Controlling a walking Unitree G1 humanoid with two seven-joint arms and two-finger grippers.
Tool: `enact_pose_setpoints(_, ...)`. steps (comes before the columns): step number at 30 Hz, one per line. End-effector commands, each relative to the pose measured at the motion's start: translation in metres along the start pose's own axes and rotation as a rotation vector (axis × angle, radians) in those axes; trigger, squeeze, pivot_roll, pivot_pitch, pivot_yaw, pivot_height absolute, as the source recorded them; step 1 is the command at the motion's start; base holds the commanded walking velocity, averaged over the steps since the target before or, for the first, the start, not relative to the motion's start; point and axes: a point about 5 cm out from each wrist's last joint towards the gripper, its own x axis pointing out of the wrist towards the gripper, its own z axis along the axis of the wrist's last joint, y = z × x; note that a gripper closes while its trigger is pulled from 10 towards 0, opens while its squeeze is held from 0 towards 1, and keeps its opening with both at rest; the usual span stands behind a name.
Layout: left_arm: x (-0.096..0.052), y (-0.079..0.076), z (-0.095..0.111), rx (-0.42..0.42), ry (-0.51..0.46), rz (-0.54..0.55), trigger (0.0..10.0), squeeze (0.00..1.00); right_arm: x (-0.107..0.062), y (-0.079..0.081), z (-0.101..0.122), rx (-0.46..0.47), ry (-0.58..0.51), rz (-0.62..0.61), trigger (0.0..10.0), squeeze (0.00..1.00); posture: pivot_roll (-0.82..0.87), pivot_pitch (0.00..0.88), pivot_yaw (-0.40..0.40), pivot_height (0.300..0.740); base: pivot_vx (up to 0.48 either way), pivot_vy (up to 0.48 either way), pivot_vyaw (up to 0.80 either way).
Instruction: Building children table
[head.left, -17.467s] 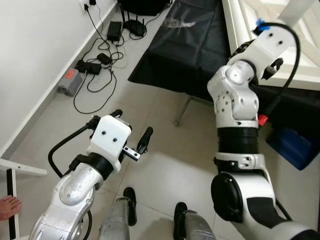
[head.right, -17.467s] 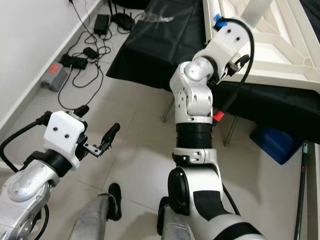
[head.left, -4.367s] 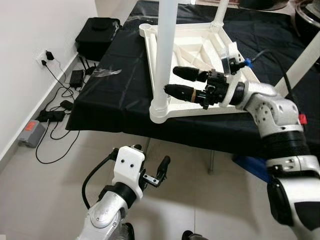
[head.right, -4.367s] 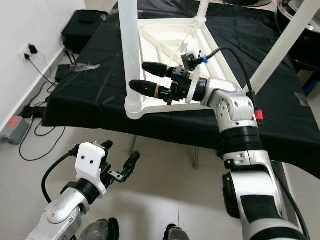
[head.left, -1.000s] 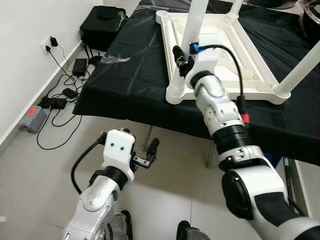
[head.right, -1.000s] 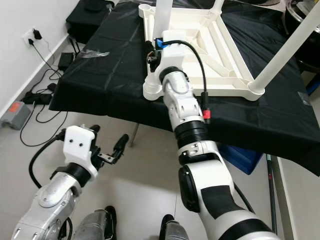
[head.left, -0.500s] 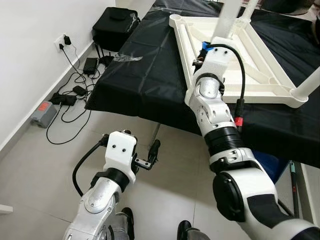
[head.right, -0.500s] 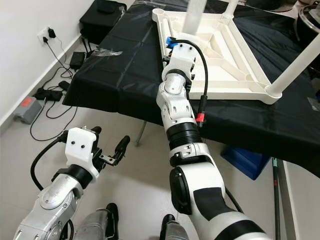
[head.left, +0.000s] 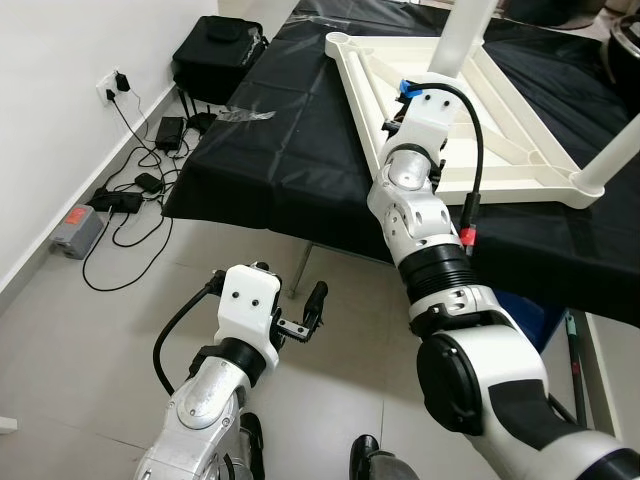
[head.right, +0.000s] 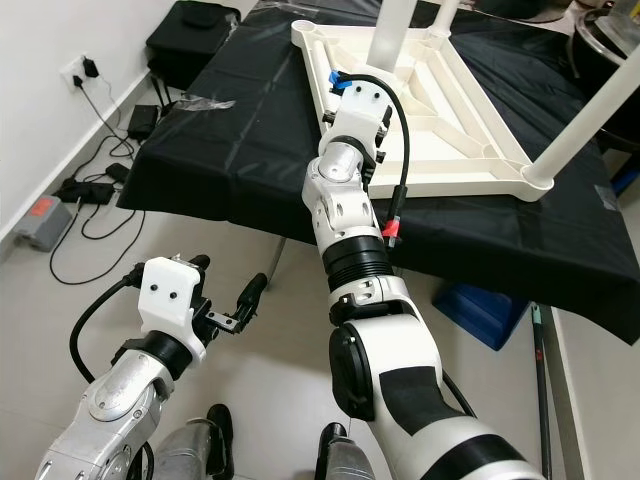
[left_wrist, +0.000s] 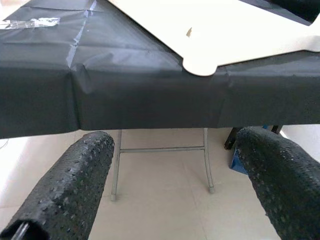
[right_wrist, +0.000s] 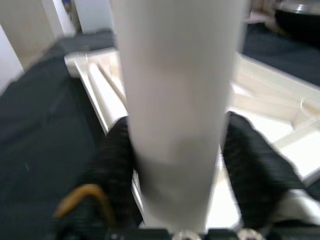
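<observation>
1. Close up, the right gripper (right_wrist: 172, 150) has its black fingers (right_wrist: 117, 160) pressed against either side of a white table leg (right_wrist: 175, 90), pinching it low on the shaft
2. That leg stands upright in the near left corner socket of the upturned white table frame (head.left: 520, 150), which lies flat on the black-draped worktop (head.left: 290, 150); another leg (head.right: 585, 110) stands in the near right corner, and a third (head.right: 445, 15) rises at the far side
3. Judging by the grip, the step in hand is seating or tightening this leg in its socket; the next move likely calls for a firm push or twist along the leg's own axis, keeping it square so it does not bind
4. Further out, the left gripper (head.left: 300, 315) hangs idle in front of the worktop's edge, fingers (left_wrist: 70, 187) spread wide apart and holding nothing, over the tiled floor (head.left: 90, 340)
5. Cables and power adapters (head.left: 135, 185) lie by the wall, well apart from the work
</observation>
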Motion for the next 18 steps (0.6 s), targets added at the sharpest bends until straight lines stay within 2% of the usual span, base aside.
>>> enact_pose_setpoints(1, -0.002, -0.002, -0.006, -0.017, 0.021, -0.001, 10.0, 0.0, -0.001, -0.001, -0.009, -0.012, 0.03, 0.012, 10.0, 1.0, 0.16, 0.25, -0.102, 0.74, 0.0, 0.0, 0.0)
enact_pose_setpoints(6, -0.001, -0.002, -0.006, -0.018, 0.021, -0.002, 10.0, 0.0, 0.001, -0.002, -0.01, -0.01, 0.036, 0.028, 10.0, 1.0, 0.16, 0.248, -0.1, 0.74, 0.0, 0.0, 0.0)
enact_pose_setpoints(7, -0.001, -0.002, -0.006, -0.019, 0.021, -0.003, 10.0, 0.0, 0.002, -0.002, -0.01, -0.009, 0.038, 0.051, 10.0, 0.36, 0.16, 0.249, -0.1, 0.74, 0.0, 0.0, 0.0)
enact_pose_setpoints(8, -0.002, -0.002, -0.006, -0.019, 0.02, -0.003, 10.0, 0.0, 0.003, -0.002, -0.009, -0.007, 0.041, 0.068, 10.0, 0.0, 0.16, 0.249, -0.1, 0.74, 0.0, 0.0, 0.0)
enact_pose_setpoints(14, -0.002, -0.002, -0.006, -0.019, 0.019, -0.003, 10.0, 0.0, 0.005, -0.002, -0.005, 0.032, 0.037, 0.128, 10.0, 0.0, 0.16, 0.248, -0.099, 0.74, 0.0, 0.0, 0.0)
enact_pose_setpoints(15, -0.002, -0.002, -0.006, -0.019, 0.017, -0.004, 10.0, 0.0, 0.005, 0.001, 0.0, 0.054, 0.022, 0.196, 10.0, 0.0, 0.16, 0.247, -0.099, 0.74, 0.0, 0.0, 0.0)
enact_pose_setpoints(17, -0.002, -0.002, -0.006, -0.019, 0.017, -0.004, 10.0, 0.0, 0.005, 0.001, 0.0, 0.054, 0.022, 0.196, 10.0, 0.0, 0.16, 0.247, -0.099, 0.74, 0.0, 0.0, 0.0)
enact_pose_setpoints(18, -0.002, -0.002, -0.006, -0.019, 0.016, -0.005, 10.0, 0.0, 0.006, 0.003, 0.004, 0.066, 0.012, 0.266, 10.0, 0.0, 0.16, 0.247, -0.099, 0.74, 0.0, 0.0, 0.0)
